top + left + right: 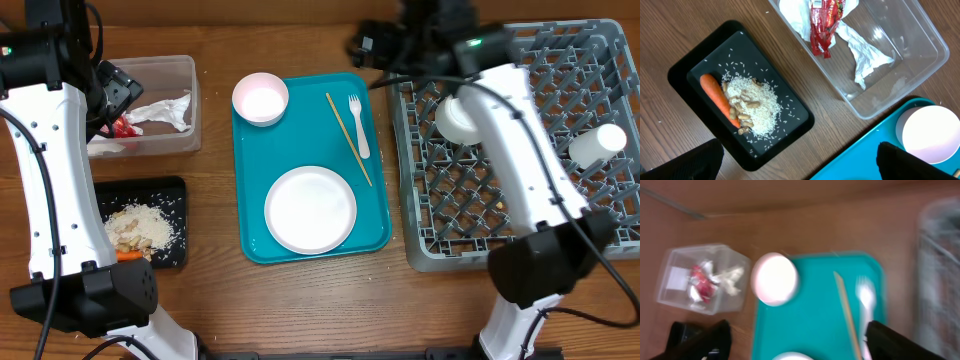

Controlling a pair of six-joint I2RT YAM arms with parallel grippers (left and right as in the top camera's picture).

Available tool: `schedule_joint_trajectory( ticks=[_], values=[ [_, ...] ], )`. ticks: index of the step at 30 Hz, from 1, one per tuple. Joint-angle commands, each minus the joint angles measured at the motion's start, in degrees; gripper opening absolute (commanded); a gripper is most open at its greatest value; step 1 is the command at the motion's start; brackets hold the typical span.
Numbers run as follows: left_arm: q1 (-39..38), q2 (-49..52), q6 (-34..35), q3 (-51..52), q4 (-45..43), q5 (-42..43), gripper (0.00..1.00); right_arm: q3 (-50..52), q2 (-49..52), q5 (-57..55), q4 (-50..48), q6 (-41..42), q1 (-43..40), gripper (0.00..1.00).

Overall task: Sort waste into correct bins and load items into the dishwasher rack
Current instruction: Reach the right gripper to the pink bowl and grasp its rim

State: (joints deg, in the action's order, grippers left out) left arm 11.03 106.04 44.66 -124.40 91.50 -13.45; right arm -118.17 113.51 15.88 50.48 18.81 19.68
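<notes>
Overhead, your right gripper (pixel 385 45) hangs just off the far-left corner of the dishwasher rack (pixel 430 255), between it and the teal tray (pixel 300 140). Its wrist camera shows the two fingers spread wide with nothing between them, so it is empty (that picture is smeared, so judge positions from above). Your left gripper (pixel 800 162) is just as wide and empty, hovering at the left end of the clear tub (pixel 920 35).

One bowl (pixel 455 118) and the cup (pixel 597 142) sit in the rack. On the teal tray the second bowl (pixel 261 98) lies at the far-left corner and the plate (pixel 310 208) toward the near edge. The fork (pixel 357 125) and wooden stick (pixel 348 138) lie close together near the right edge.

The step in hand looks like a reach for the next item, probably that second bowl. Come down with one finger inside its rim and one outside, on the side nearest the rack, and pinch the wall. Lift clear of the tray's lip before you swing across, and keep off the fork and stick.
</notes>
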Motion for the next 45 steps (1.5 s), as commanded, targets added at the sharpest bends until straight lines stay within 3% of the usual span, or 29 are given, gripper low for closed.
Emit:
schedule_joint_trajectory(
  ticks=[1, 3, 6, 14, 15, 19, 23, 27, 34, 39, 45],
  values=[
    [0.2, 0.0, 0.4, -0.2, 0.0, -0.2, 1.00, 0.6, 7.6, 0.2, -6.5, 3.9, 5.8, 0.94],
    [0.2, 0.0, 0.4, -0.2, 0.0, -0.2, 1.00, 0.6, 12.3, 0.2, -11.2, 7.0, 8.2, 0.94],
    [0.2, 0.0, 0.4, -0.2, 0.0, -0.2, 1.00, 0.6, 20.8, -3.3, -16.5, 12.7, 11.5, 0.84],
    [0.2, 0.0, 0.4, -0.2, 0.0, -0.2, 1.00, 0.6, 26.9, -8.4, -17.2, 13.0, 14.1, 0.77],
    [0.2, 0.0, 0.4, -0.2, 0.0, -0.2, 1.00, 0.6, 27.7, -9.0, -17.0, 13.0, 14.3, 0.70],
    [0.2, 0.0, 0.4, -0.2, 0.0, -0.2, 1.00, 0.6, 28.3, -12.8, -15.5, 13.0, 14.4, 0.63],
    [0.2, 0.0, 0.4, -0.2, -0.1, -0.2, 1.00, -1.9, 28.3, -17.1, -8.4, 12.9, 13.3, 0.60],
    [0.2, 0.0, 0.4, -0.2, 0.0, -0.2, 1.00, -8.3, 28.2, -19.3, 4.7, 12.7, 9.9, 0.54],
    [0.2, 0.0, 0.4, -0.2, 0.0, -0.2, 1.00, -24.7, 26.3, -19.3, 23.8, 10.5, 6.6, 0.55],
    [0.2, 0.0, 0.4, -0.2, -0.1, -0.2, 1.00, -29.1, 25.2, -18.6, 26.1, 5.1, 8.8, 0.58],
    [0.2, 0.0, 0.4, -0.2, 0.0, -0.2, 1.00, -26.8, 26.8, -16.7, 24.3, -6.6, 13.3, 0.58]
  ],
)
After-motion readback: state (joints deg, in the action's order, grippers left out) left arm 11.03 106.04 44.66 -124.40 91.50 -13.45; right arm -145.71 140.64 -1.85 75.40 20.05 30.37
